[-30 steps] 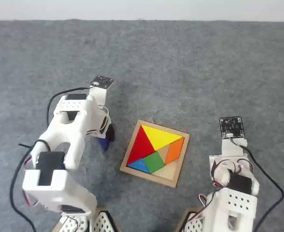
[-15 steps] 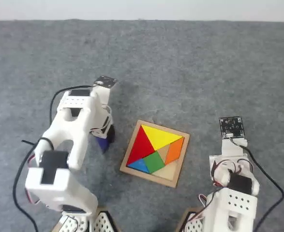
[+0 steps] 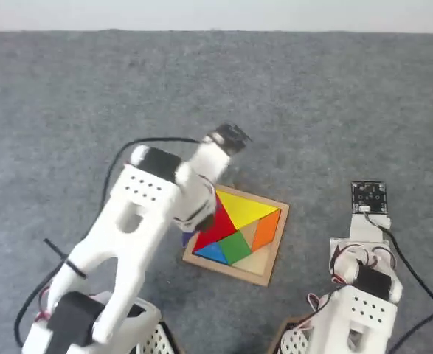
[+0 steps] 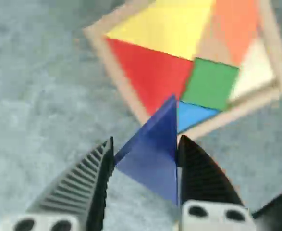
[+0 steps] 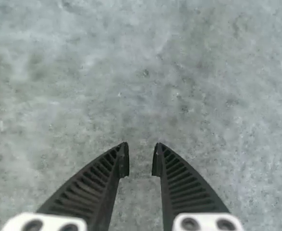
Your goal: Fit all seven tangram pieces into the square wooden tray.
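At tray's (image 3: pixel 274 259) left edge: left jaws pinching blue triangle (image 4: pixel 150 154)
Right jaws: slightly spread over bench (image 5: pixel 179 72)

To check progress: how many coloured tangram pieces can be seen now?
6. Yellow, red, orange, green and light blue lie in the tray; a dark blue triangle is in the left hand. A tan patch in the tray may be another piece.

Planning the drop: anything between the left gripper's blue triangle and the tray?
Nothing visible does. The dark blue triangle, held in the left gripper, has its tip over the tray rim, by the light blue piece.
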Controlling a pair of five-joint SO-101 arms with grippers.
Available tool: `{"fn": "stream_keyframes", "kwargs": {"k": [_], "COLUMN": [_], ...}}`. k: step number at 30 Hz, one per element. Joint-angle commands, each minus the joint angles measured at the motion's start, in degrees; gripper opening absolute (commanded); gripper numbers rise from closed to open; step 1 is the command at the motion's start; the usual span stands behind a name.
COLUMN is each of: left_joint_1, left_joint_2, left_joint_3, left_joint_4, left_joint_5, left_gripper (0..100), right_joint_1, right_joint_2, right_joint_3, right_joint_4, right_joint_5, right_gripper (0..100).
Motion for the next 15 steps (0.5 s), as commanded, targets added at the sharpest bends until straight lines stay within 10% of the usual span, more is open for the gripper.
{"fn": "stream_keyframes", "kwargs": {"k": [1, 15], "left_joint_1": [5.98, 12.31], "left_joint_2": [-2.64, -2.55], "left_joint_3": [0.22, 6.81], "left_joint_4": [0.88, -10.11], "left_joint_5": [-9.58, -55.38], "left_gripper": [15, 15], "right_joint_1": [1.01, 1.54], "right_joint_2": [-1.19, -1.27], "right_joint_3": [-2.81, -3.69], "right_joint_4": [-1.1, -1.27], "right_joint_5": [0.09, 0.62], "right_gripper": [9.8, 9.8]}}
